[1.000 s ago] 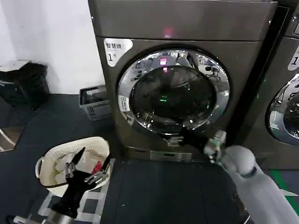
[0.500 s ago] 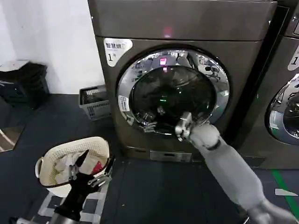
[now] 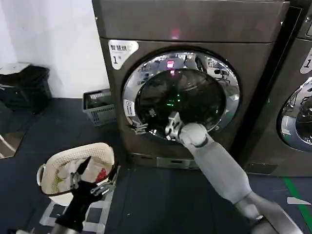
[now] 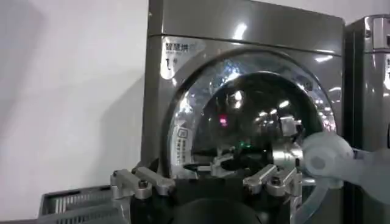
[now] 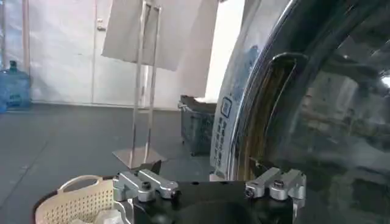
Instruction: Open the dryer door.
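The dryer (image 3: 195, 24) is a dark grey-brown machine with a white "1" sticker at its upper left. Its round dryer door (image 3: 230, 87), with a chrome rim and dark glass, sits flush in the front. My right gripper (image 3: 145, 121) is open at the door's lower-left rim, with the arm reaching across the lower glass. In the right wrist view the right gripper (image 5: 201, 165) has its fingers spread beside the chrome rim (image 5: 241, 97) and a dark handle recess (image 5: 268, 103). My left gripper (image 3: 97, 170) hangs open, low at the left, above a basket.
A cream laundry basket (image 3: 51, 165) with clothes stands on the dark floor at the front left. A grey crate (image 3: 97, 108) sits beside the dryer's left side, and a black bin (image 3: 24, 87) stands by the white wall. A matching machine (image 3: 292, 97) is on the right.
My right arm swung from the dryer's lower right, across the bottom of the door, to its lower-left rim. The left arm has barely moved. The door looks unmoved.
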Controlling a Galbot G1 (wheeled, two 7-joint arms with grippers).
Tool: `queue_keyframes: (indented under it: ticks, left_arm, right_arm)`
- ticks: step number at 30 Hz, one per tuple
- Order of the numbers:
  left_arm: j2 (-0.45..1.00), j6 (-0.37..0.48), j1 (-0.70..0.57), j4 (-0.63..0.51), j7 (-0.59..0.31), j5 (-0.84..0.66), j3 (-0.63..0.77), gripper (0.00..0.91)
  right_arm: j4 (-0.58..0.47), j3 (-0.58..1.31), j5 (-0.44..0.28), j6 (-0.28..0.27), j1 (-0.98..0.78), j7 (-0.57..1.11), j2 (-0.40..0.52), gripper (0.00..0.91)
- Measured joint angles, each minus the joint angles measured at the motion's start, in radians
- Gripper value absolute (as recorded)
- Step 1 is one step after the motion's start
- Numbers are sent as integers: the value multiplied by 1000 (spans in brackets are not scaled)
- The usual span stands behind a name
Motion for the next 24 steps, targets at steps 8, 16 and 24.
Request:
queue_keyframes:
  ticks: [8, 16, 24]
  left_arm:
    - [1, 31, -9, 2, -25, 33, 0, 907]
    - [15, 84, -29, 6, 84, 7, -33, 907]
    - [42, 71, -64, 57, 249, -118, -118, 907]
  right_arm:
    - [30, -6, 79, -16, -23, -59, -16, 907]
    - [112, -5, 154, 29, -71, -202, -77, 907]
    - [228, 35, 178, 59, -138, -343, -166, 907]
